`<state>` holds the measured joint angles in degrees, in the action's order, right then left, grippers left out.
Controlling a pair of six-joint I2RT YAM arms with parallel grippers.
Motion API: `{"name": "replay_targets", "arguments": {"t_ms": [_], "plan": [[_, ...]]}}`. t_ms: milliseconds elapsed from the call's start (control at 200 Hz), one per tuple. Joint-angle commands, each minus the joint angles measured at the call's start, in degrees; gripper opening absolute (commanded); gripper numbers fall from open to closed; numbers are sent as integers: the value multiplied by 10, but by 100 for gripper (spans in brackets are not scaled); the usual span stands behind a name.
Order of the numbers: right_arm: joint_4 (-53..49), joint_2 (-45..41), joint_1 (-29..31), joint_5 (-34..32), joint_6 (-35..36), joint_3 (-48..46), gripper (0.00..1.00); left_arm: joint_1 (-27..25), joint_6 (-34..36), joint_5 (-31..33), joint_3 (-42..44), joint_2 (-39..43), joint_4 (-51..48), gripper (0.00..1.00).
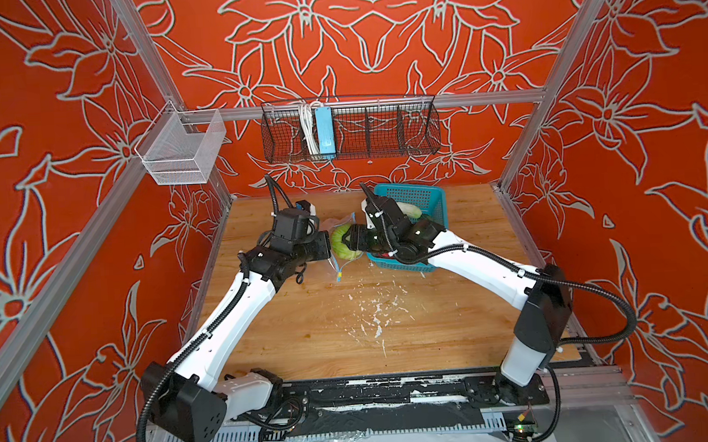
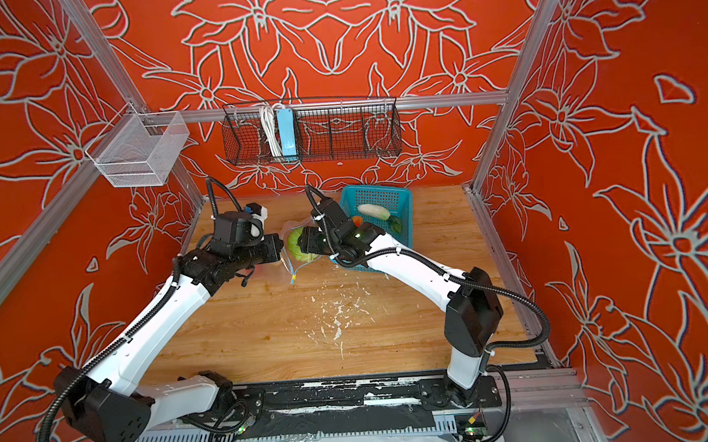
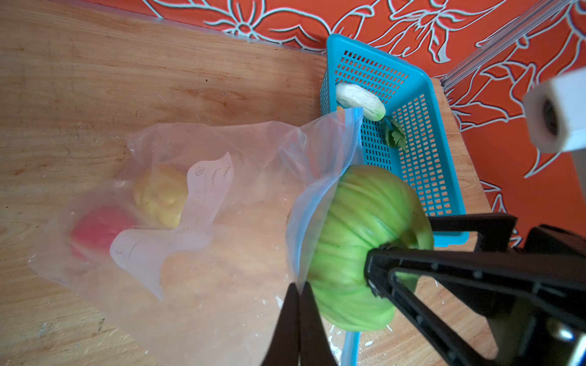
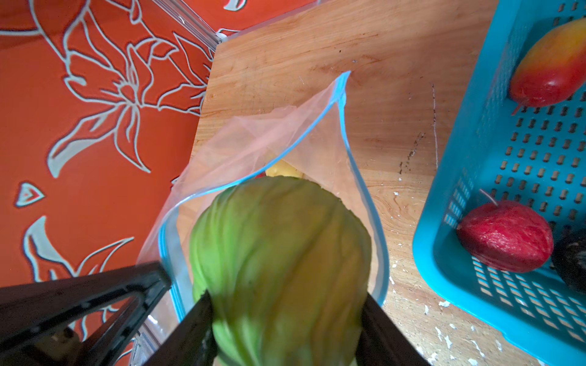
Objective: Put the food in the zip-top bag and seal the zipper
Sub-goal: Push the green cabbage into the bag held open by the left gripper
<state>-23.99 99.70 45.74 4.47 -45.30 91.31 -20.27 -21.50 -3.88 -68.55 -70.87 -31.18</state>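
Between the right jaws sits the green cabbage [image 4: 279,260], clamped from both sides near its base, so the jaws stand fairly wide around it. Its rounded top points away from the jaws and is just entering the mouth of the zip-top bag [image 3: 247,177], which suits a straight push inward.

The left jaws are pressed tight together on the upper lip of that mouth, just beside the cabbage. By lifting this lip they hold the zipper [image 4: 361,202] in an open loop that the cabbage can pass through. The lower lip lies on the counter [image 1: 350,334], and the slider tab [image 1: 339,276] hangs at the end of the strip, on the near side of both jaws.

Further in, beyond the cabbage, a yellow potato [image 3: 161,199] and a red fruit [image 3: 95,228] already rest deep in the bag.

Off to the side of the right jaws stands the teal basket [image 4: 444,190], which holds the white radish [image 3: 360,100], the red-and-yellow mango [image 4: 551,69], a second red fruit [image 4: 504,236] and the dark avocado [image 4: 570,263]. These remain to be bagged, so I judge sealing to be some way off.
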Motion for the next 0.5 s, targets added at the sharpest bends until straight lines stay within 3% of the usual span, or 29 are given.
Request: {"name": "replay_targets", "arguments": {"t_ms": [0, 495], "plan": [[13, 11, 4, -7, -9, 22, 63, 4, 0, -9, 6, 13, 7, 0], [10, 44, 11, 0, -12, 46, 64, 4, -4, -19, 6, 16, 9, 0]]}}
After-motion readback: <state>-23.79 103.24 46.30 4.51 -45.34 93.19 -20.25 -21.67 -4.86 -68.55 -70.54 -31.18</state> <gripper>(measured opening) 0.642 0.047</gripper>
